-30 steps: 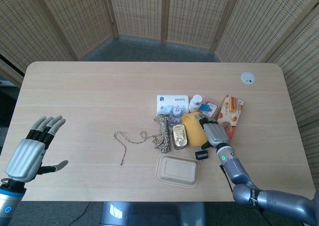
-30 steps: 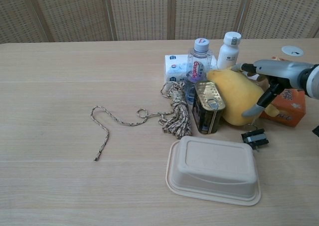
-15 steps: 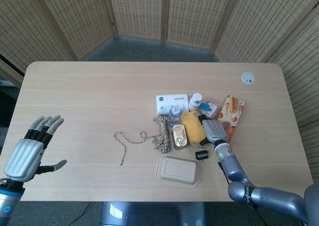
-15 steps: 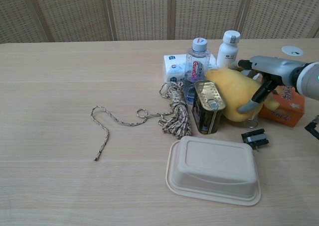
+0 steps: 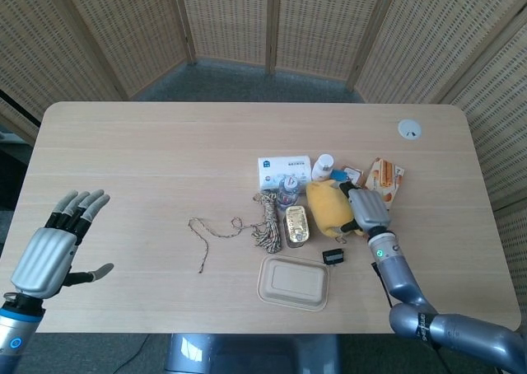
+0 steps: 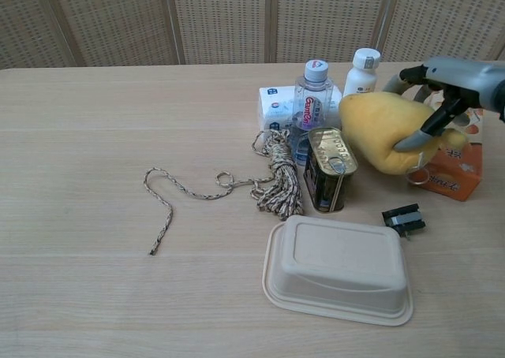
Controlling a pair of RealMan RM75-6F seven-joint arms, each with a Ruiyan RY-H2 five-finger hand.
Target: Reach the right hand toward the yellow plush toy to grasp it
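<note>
chest view shows the right hand (image 6: 443,90) wrapped around the yellow plush toy (image 6: 386,131), which looks lifted off the table (image 6: 118,137). risk: a loose hold drops it onto the tin can (image 6: 331,169) or bottle (image 6: 312,98) just beside the hand.

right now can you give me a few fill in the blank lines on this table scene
1. The right hand grips the ____ plush toy.
2. The left hand holds ____.
3. The rope lies to the ____ of the tin can in the chest view.

Missing words: yellow; nothing; left
</note>
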